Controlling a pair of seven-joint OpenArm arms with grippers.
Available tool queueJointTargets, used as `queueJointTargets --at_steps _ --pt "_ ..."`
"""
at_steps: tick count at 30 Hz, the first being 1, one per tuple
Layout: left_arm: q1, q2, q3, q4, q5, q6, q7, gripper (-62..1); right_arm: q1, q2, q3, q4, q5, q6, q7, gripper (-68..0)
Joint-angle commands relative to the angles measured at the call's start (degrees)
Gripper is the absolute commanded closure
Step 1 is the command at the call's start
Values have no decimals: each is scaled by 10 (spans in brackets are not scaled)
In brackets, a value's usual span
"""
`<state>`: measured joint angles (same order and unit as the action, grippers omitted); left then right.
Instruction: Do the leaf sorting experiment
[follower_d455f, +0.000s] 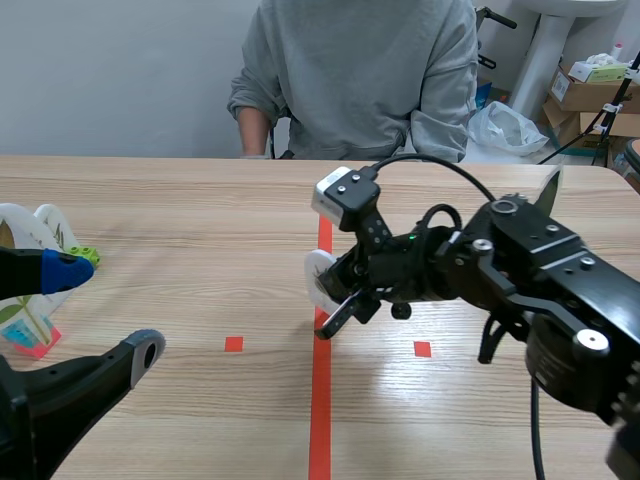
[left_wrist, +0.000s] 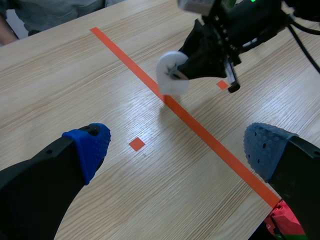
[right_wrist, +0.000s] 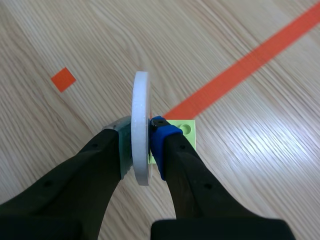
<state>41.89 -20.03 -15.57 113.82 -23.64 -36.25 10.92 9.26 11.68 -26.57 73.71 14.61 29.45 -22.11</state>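
While low, end effector around disc

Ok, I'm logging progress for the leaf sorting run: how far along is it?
Sorting looks under way. In hand: the right gripper is shut on a white disc, held on edge by the orange tape line, with a light green block just beyond its finger. The left gripper is open and holds nothing. Left: some of the other kit pieces lie bunched at the table's left edge.
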Motion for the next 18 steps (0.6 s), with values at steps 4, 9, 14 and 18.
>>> queueJointTargets --at_steps 4,9,14,18 --pt "0 3 -4 2 -6 -1 -8 -572 -99 33 66 106 2 -35 -18 -33" --pt "0 3 -4 2 -6 -1 -8 -572 -186 41 149 170 9 -48 -31 -33" --pt "0 3 -4 2 -6 -2 -8 -572 -239 40 242 182 25 -48 -35 -32" --pt "0 3 -4 2 -7 -2 -8 -572 -252 40 308 181 25 -51 -11 -32"
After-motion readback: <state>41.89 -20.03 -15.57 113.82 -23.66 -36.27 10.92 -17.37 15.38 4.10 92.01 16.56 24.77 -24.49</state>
